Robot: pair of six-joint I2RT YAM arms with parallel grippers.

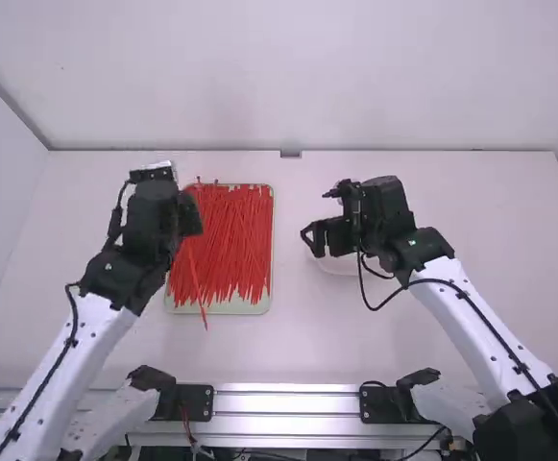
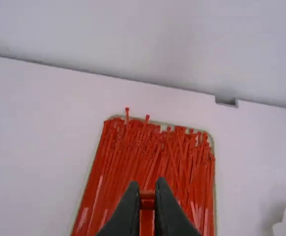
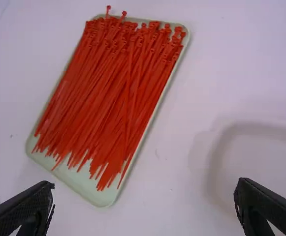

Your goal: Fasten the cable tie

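Left claw (image 2: 146,190) pinched shut on one red cable tie (image 2: 146,214), over the heaped tray (image 3: 97,197) on the tabletop (image 1: 451,192). Right claw (image 3: 143,209) spread wide, empty, beside the tray. Tie picked; looping and fastening not yet done.

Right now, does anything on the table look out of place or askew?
Only slightly: two cable ties poke their heads past the far rim of the tray, beyond the rest. Nothing looks spilled or damaged.
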